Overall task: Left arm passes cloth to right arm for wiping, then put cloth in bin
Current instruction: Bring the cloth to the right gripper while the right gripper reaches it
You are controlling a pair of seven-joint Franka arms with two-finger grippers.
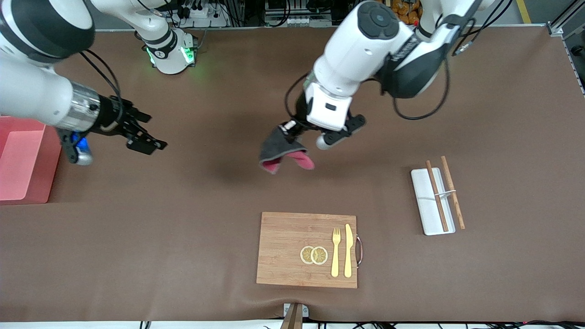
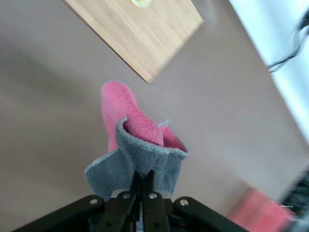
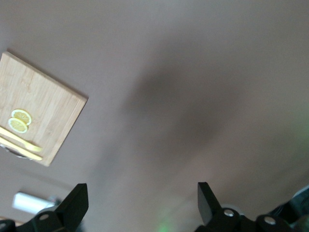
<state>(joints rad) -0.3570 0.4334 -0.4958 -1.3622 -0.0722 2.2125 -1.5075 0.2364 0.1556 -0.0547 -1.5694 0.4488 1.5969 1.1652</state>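
I judge the handover not yet done: wiping and binning remain. My left gripper (image 2: 142, 186) is clamped tight on the cloth (image 1: 283, 153), which hangs above the bare table mat farther from the camera than the cutting board (image 1: 307, 249). My right gripper (image 1: 137, 132), fingers spread wide and empty, hovers near the bin (image 1: 23, 160)

Bare table (image 1: 196, 192) lies between my right gripper (image 1: 145, 137), fingers spread, and the cloth (image 1: 283, 153) pinched in my left gripper (image 2: 143, 186). Cutting board (image 1: 292, 249) nearer the camera. Bin (image 1: 20, 160) beside my right gripper.
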